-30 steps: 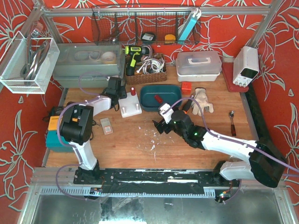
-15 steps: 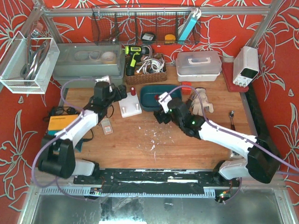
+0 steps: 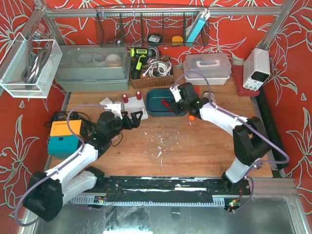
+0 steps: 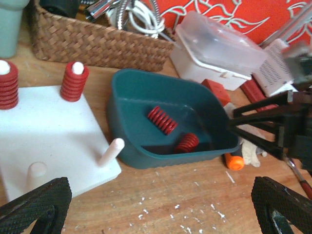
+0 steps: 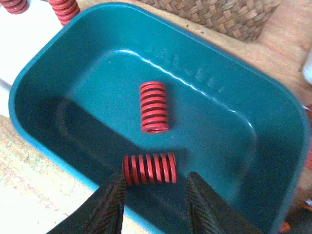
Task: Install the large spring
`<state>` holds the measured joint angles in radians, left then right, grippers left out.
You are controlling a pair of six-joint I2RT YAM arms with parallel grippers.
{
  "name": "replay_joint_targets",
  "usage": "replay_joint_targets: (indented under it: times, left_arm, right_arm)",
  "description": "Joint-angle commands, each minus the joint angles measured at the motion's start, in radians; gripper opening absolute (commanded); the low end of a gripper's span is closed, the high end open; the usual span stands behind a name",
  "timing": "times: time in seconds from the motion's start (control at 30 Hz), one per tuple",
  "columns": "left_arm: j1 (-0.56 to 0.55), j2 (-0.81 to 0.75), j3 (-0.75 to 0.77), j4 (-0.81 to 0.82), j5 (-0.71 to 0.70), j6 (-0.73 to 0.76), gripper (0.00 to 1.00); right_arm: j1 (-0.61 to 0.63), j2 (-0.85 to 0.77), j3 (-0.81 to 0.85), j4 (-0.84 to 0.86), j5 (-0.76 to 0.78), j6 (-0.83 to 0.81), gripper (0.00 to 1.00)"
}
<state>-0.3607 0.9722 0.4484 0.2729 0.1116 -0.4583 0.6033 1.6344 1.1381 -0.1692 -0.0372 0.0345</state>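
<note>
Now the right gripper (image 5: 153, 197) had swung from mid-table into the teal bin (image 5: 29, 78), jaws parted, ready to grasp the nearer red spring (image 5: 148, 168), while the left gripper (image 4: 158, 207) gaped wide beside the peg board (image 4: 53, 141).

right gripper (image 3: 171, 102): over teal bin (image 3: 154, 93); left gripper (image 3: 139, 118): beside white pegboard (image 3: 132, 107)

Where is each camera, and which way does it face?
Top external: above and behind, looking down at the table; left arm, right arm show.
Left wrist: low by the white peg board, facing the teal tray; own fingertips below.
Right wrist: looking down into the tray; own fingers flank a red spring.
Both wrist views share the tray's two springs.
</note>
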Motion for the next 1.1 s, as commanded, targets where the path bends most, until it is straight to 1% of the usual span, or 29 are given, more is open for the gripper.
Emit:
replay_joint_targets:
  times: [0.0, 0.13, 0.37, 0.5, 0.6, 0.67, 0.97, 1.07]
  left_arm:
    - [-0.030, -0.038, -0.040, 0.107, 0.002, 0.045, 1.00]
    - [-0.039, -0.041, -0.088, 0.164, 0.005, 0.077, 1.00]
    - [-0.052, -0.051, -0.104, 0.174, 0.002, 0.085, 1.00]
    - [-0.052, -0.057, -0.106, 0.166, -0.016, 0.084, 1.00]
    - [-0.053, -0.060, -0.107, 0.164, -0.014, 0.082, 1.00]
    - [-0.053, -0.065, -0.106, 0.157, -0.020, 0.083, 1.00]
    - [-0.053, -0.095, -0.110, 0.149, -0.026, 0.076, 1.00]
    - [-0.055, -0.111, -0.106, 0.142, -0.029, 0.075, 1.00]
  right_arm:
    - [-0.030, 0.086, 0.109, -0.092, -0.087, -0.051, 0.36]
    - [-0.034, 0.178, 0.203, -0.133, -0.114, -0.086, 0.35]
    - [-0.033, 0.340, 0.351, -0.190, -0.141, -0.105, 0.34]
    - [-0.033, 0.391, 0.394, -0.201, -0.131, -0.111, 0.33]
    - [-0.033, 0.425, 0.419, -0.214, -0.123, -0.118, 0.38]
    - [-0.032, 0.445, 0.435, -0.227, -0.129, -0.123, 0.38]
    - [-0.031, 0.531, 0.509, -0.239, -0.164, -0.107, 0.38]
    - [-0.030, 0.573, 0.552, -0.278, -0.166, -0.112, 0.37]
